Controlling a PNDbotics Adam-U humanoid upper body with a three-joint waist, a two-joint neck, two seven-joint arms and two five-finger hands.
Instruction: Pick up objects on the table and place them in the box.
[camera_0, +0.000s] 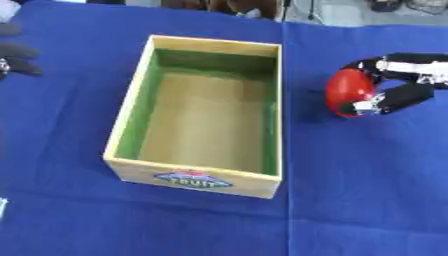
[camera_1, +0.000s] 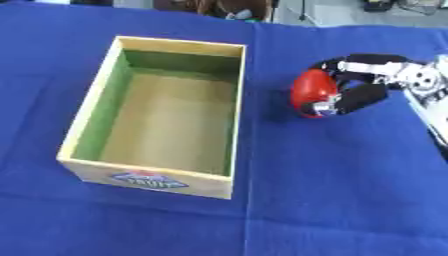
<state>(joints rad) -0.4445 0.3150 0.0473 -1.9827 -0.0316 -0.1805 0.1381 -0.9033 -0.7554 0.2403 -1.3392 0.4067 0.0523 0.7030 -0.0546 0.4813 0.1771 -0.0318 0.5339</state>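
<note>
Box (camera_0: 131, 107), wooden w/ green inner walls and nothing inside, sits mid-surface on the blue cloth (camera_0: 350, 190), its labelled end toward the near edge. Right hand (camera_1: 363, 82) comes in from the right edge w/ fingers and thumb curled round a red rounded object (camera_1: 312, 91), which is just right of the box, apart from its wall, low over the cloth. Left hand (camera_0: 16, 57) shows only as dark fingers at the left edge near the far corner; can't tell if they're spread or curled.
</note>
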